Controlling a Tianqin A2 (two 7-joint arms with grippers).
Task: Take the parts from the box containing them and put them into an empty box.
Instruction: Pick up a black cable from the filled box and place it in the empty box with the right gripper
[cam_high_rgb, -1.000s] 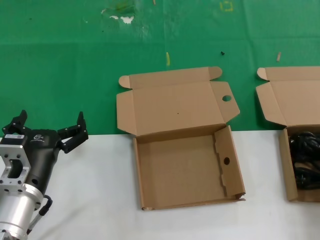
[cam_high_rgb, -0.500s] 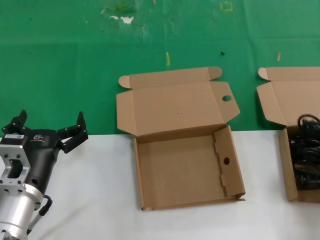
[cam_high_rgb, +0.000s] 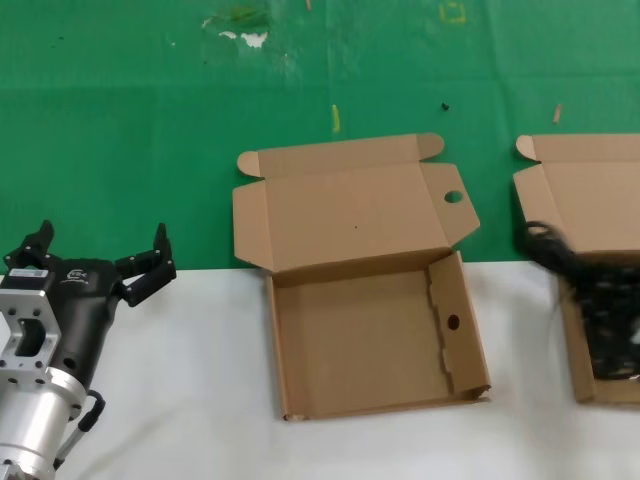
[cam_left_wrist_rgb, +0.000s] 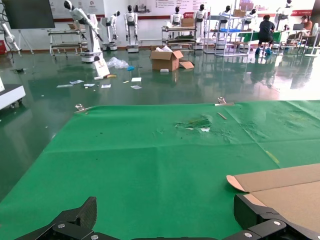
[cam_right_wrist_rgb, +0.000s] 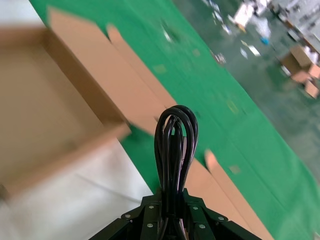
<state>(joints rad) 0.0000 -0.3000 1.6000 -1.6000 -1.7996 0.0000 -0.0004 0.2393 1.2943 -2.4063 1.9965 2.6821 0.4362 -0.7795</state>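
1. The left gripper (cam_high_rgb: 100, 255) sat parked over the near left part of the white table (cam_high_rgb: 180, 400), its jaws spread apart and holding nothing; the left wrist view showed only the two black fingertips (cam_left_wrist_rgb: 75, 222) at the frame's edge, with green cloth beyond them.

2. The empty box (cam_high_rgb: 370, 335) lay open in the middle of the table, lid (cam_high_rgb: 345, 215) folded back over the green cloth (cam_high_rgb: 150, 130), nothing in its tray.

3. The box containing the parts (cam_high_rgb: 575, 350) was cut off by the right frame edge — only its left wall and part of the lid showed.

4. A cord bundle (cam_high_rgb: 590, 290) appeared as a dark smear rising over that box's left wall; its outline and plug could not be made out in the head view.

5. The right gripper (cam_right_wrist_rgb: 170, 212) was only a dark blur at the right edge of the head view. Its wrist view showed the jaws clamped on the looped cords (cam_right_wrist_rgb: 175, 150), the loop standing up between them — the lower part of the bundle was hidden inside the gripper.

6. Behind the loop, blurred cardboard (cam_right_wrist_rgb: 60, 100) and green cloth showed.
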